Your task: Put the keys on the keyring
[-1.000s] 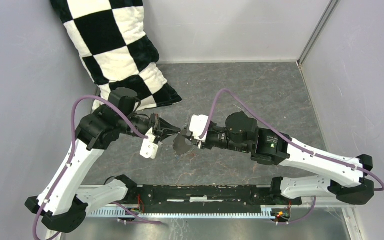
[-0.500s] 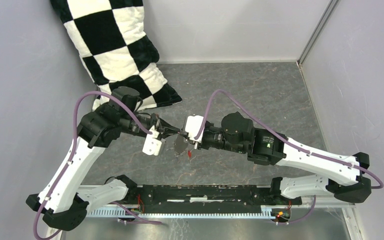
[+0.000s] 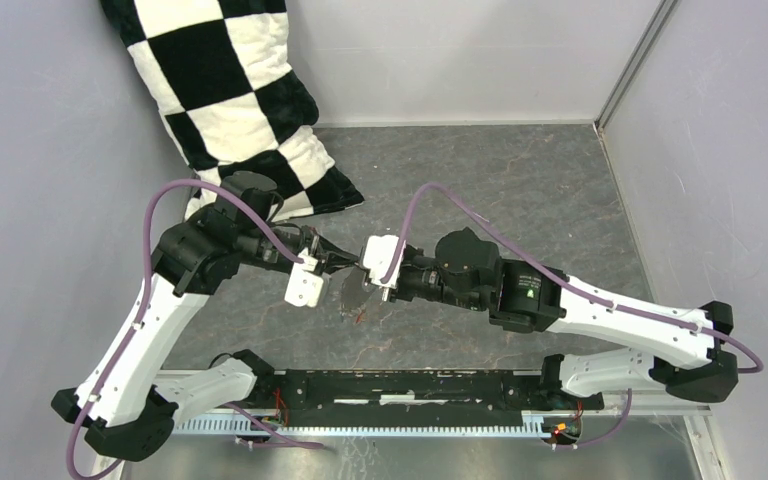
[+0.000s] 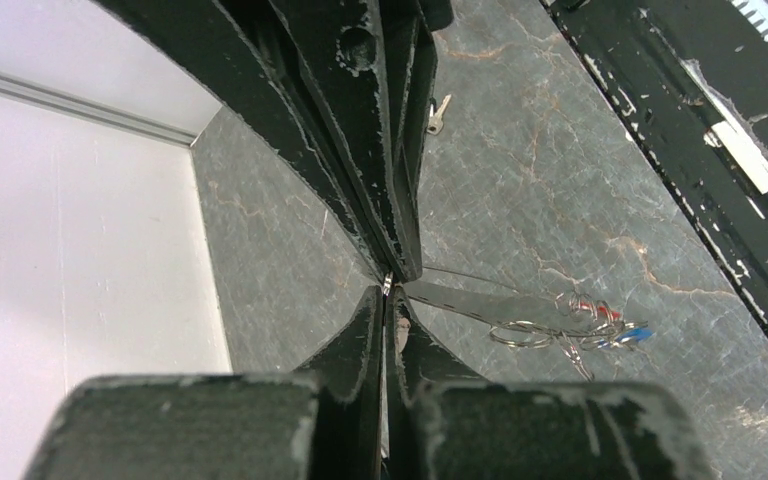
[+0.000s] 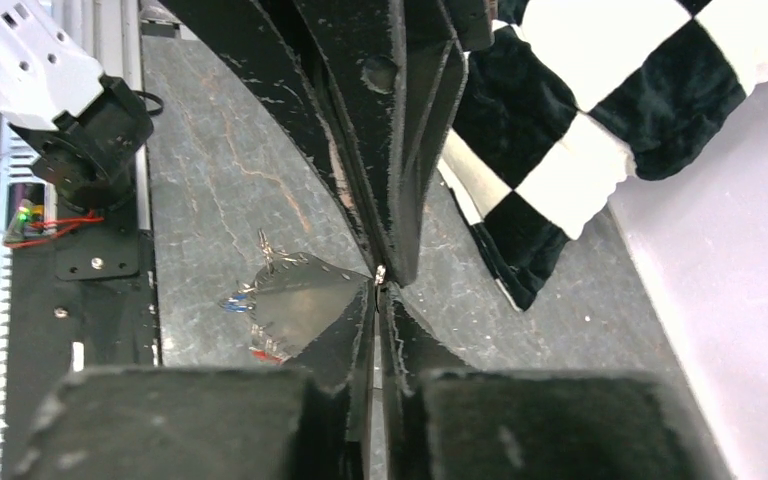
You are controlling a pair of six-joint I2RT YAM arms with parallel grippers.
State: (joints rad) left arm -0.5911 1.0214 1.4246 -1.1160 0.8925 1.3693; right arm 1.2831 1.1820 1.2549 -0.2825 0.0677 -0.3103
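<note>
at mid-table (image 3: 520, 180), left fingers (image 4: 360, 340) and right fingers (image 5: 400, 340) pinch the keyring (image 4: 480, 279)

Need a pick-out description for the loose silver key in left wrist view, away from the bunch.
Start at the grey marbled tabletop in the left wrist view. Just right of the black fingers reaching down from the top edge lies the loose key. It is bare silver and alone, unlike the bunch with red and blue tags farther down.
</note>
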